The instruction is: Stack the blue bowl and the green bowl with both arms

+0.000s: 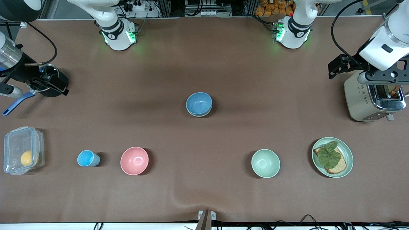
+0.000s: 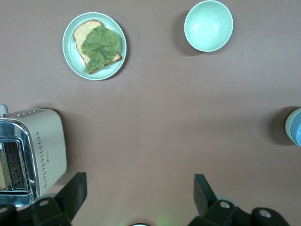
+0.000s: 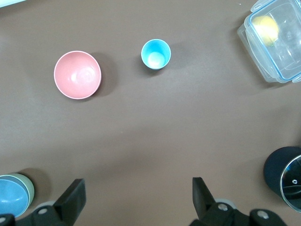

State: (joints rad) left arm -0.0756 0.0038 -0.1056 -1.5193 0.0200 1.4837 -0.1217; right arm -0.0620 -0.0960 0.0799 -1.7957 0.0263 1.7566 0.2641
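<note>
The blue bowl sits nested inside a mint-green bowl at the table's middle. The pair also shows in the right wrist view, the blue bowl with the green bowl's rim around it. Only the blue bowl's edge shows in the left wrist view. A second, look-alike green bowl stands alone, nearer the front camera, toward the left arm's end. My left gripper is open and empty, up beside the toaster. My right gripper is open and empty, over a black pot.
A toaster and a green plate with bread and lettuce are at the left arm's end. A pink bowl, a light-blue cup, a clear lidded box, a black pot and a blue-handled utensil are at the right arm's end.
</note>
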